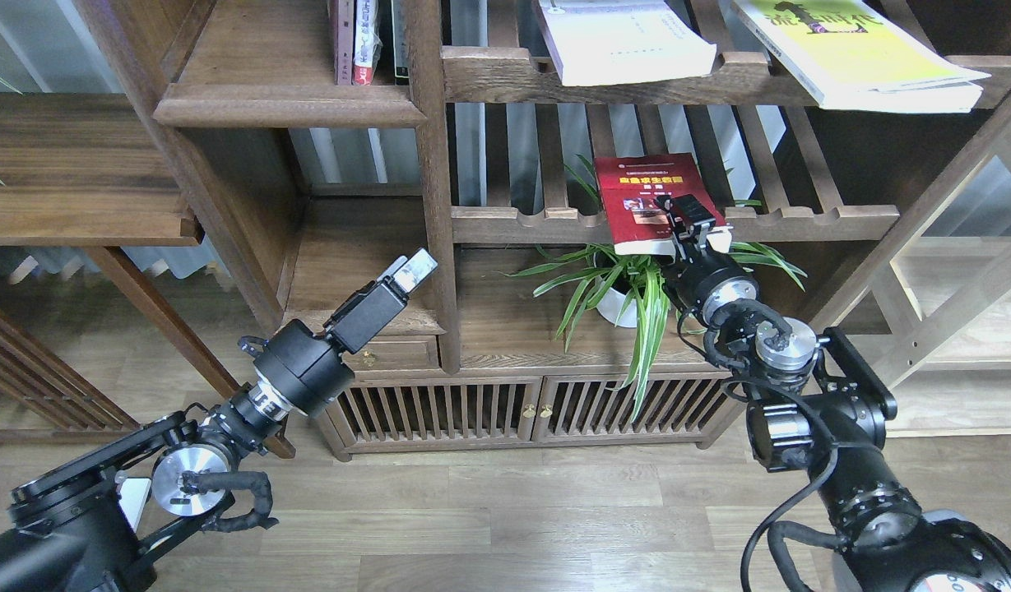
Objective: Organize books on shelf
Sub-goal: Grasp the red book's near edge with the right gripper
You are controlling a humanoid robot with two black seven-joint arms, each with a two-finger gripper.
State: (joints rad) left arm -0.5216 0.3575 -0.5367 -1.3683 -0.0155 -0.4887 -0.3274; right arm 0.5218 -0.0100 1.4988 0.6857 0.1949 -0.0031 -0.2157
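Right hand [693,224] – clamped on red book [649,201] over slatted rack [801,220] | left hand [413,270] – fingers parted, holding nothing, near shelf post [435,189]

Dark red book [649,201] lies on the lower slatted rack; white book [624,37] and yellow-green book [859,49] overhang the upper rack.

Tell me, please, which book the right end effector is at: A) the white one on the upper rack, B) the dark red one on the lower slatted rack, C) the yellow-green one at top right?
B: the right end effector grips the dark red book at its lower right corner, over the lower slatted rack.
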